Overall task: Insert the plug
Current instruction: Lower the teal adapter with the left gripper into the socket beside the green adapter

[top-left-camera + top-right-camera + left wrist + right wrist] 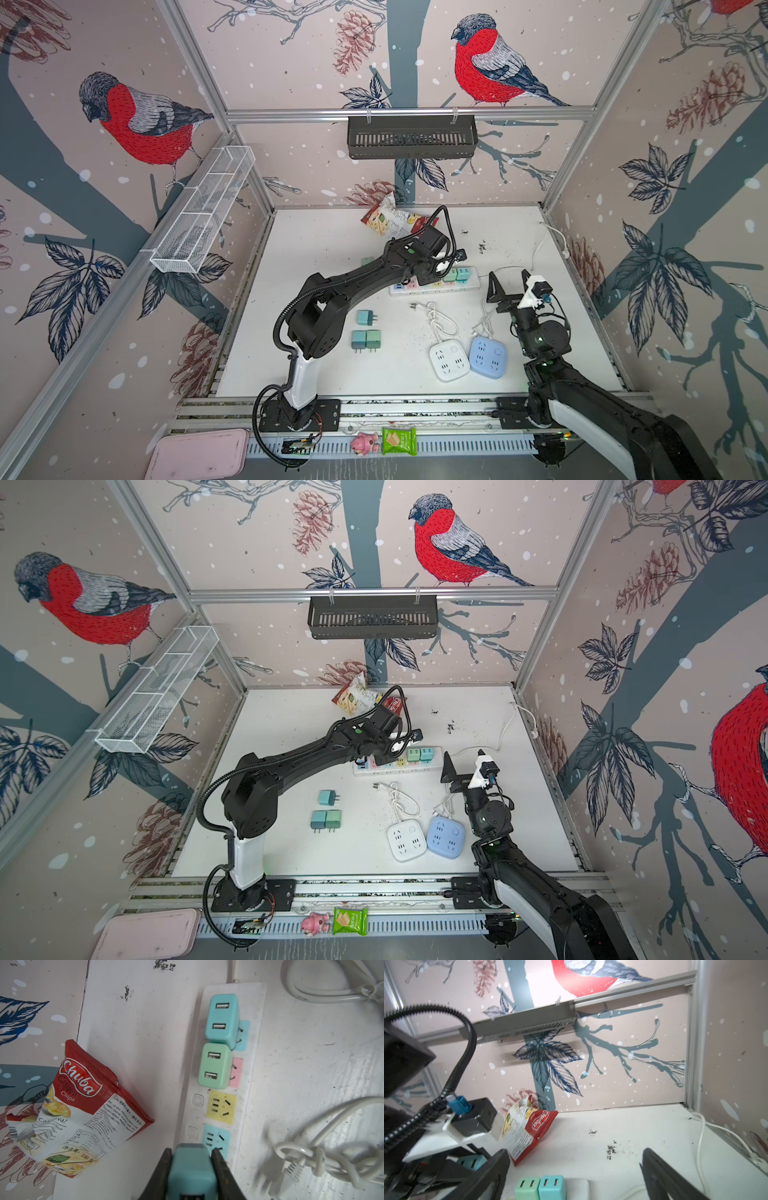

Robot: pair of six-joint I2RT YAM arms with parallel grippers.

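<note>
Looking down in both top views, a scuffed white table sits between walls papered with red-breasted birds. The power strip lies right of centre. To its right is the right gripper, its fingers spread wide and empty.

In the left wrist view, the left gripper at the bottom edge is clamped on the teal plug, just beside the strip's blue socket. Higher up the strip, a green adapter and a teal adapter sit plugged in. At left, a red bag reads "Chuba Cassava Chips" and "140".

In the right wrist view, the bag's "Chuba" logo appears upside down at centre, and dark specks mark the tabletop.
</note>
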